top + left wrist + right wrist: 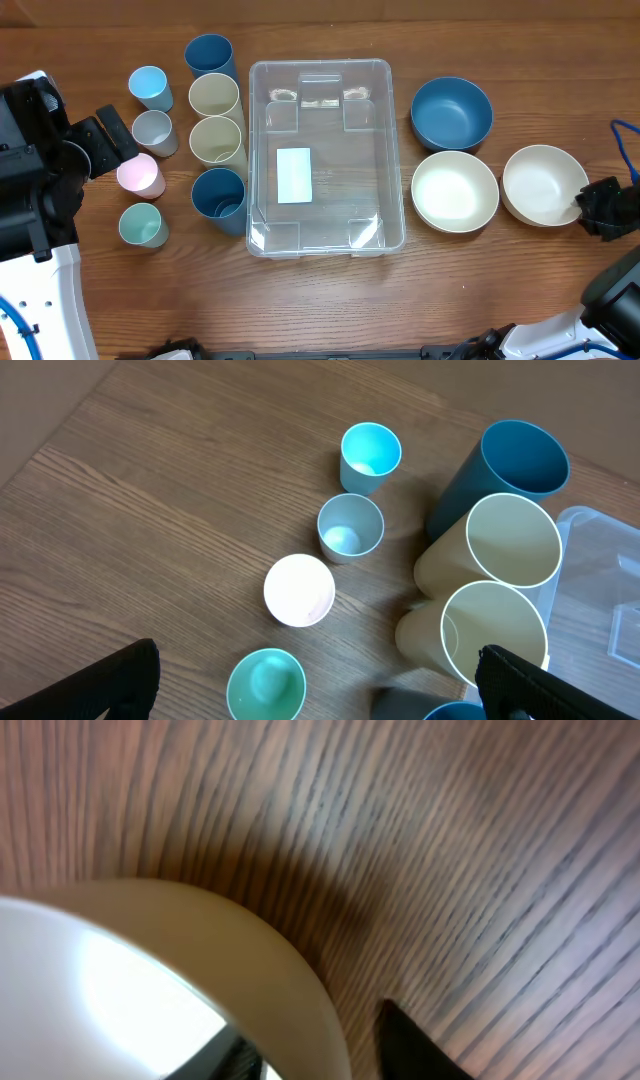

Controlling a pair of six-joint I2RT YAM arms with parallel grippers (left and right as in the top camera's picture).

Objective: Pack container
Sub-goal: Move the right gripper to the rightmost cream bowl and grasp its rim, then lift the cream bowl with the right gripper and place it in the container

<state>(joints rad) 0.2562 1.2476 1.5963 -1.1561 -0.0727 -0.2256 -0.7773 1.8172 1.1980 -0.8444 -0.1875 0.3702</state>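
Large clear plastic rectangular bin [345, 190] sits mid-table, tall plastic cups [216, 140] crowding its left edge. My left gripper [318, 660] gapes wide above small pastel cups [298, 590]. My right gripper [318, 1045] straddles the far-right round cream bowl [230, 935] at its rim; I cannot tell if it pinches. Bare wooden table [330, 300] lies along the near side.

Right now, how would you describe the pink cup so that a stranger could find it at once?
Find the large clear container. On its left stand two columns of cups; take the outer column of four small ones. The pink cup is third from the far end, between a grey cup and a pale green cup, the only pink one.
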